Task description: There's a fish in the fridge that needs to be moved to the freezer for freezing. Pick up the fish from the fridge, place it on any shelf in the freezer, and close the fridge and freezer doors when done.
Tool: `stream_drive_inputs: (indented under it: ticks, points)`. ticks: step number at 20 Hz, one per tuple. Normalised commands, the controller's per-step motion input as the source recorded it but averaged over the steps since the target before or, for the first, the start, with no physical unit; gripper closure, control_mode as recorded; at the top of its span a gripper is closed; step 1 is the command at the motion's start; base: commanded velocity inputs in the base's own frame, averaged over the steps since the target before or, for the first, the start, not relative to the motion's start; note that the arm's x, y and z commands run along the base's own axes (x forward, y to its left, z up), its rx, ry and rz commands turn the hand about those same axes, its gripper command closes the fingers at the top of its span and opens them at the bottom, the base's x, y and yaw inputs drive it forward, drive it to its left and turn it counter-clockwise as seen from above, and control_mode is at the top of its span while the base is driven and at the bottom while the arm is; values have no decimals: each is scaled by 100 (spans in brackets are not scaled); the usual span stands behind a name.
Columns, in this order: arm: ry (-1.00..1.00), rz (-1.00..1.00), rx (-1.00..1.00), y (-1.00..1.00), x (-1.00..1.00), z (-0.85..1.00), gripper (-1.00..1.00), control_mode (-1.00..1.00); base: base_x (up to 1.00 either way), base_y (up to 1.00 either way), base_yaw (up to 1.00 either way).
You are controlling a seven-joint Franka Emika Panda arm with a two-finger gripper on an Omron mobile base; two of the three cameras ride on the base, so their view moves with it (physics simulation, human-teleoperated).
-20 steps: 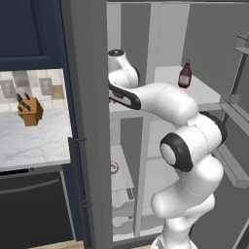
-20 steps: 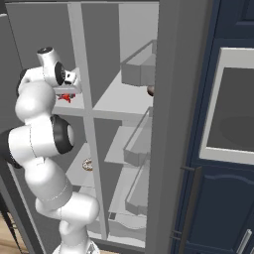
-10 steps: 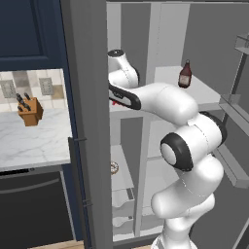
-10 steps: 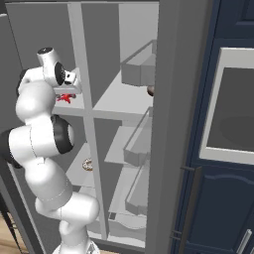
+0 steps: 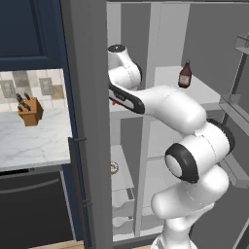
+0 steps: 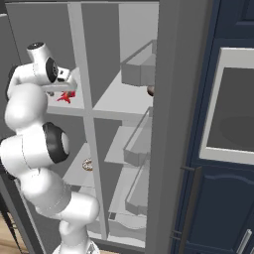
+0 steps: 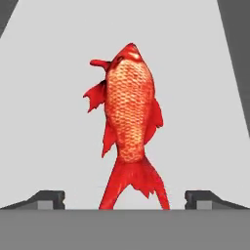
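On the upper freezer shelf (image 6: pixel 74 106), near its front edge, the fish (image 7: pixel 128 128) lies flat and free. The tool (image 7: pixel 125 197) has just spread wide, fingertips either side of the tail: released. Placement looks done; both doors remain open.

The fish (image 7: pixel 129 122) lies flat on a white freezer shelf (image 7: pixel 58 97), and a brown bottle (image 5: pixel 184 75) stands on the fridge shelf (image 5: pixel 206 95).

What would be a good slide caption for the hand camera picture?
Open gripper poised over a red-orange fish lying on a white freezer shelf, fingertips wide on either side of its tail.
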Motion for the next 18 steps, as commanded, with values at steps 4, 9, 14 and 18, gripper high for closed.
stream_drive_inputs:
  ticks: [4,9,14,18]
  points:
    - [-7,-4,12,-7,-84,28,-100,-100,0,0,0]
    - [0,-8,20,-30,-80,25,-100,-100,0,0,0]
    - [0,-5,16,-24,-98,39,-100,-100,0,0,0]
    - [2,-2,4,-40,-100,49,-100,-100,0,0,0]
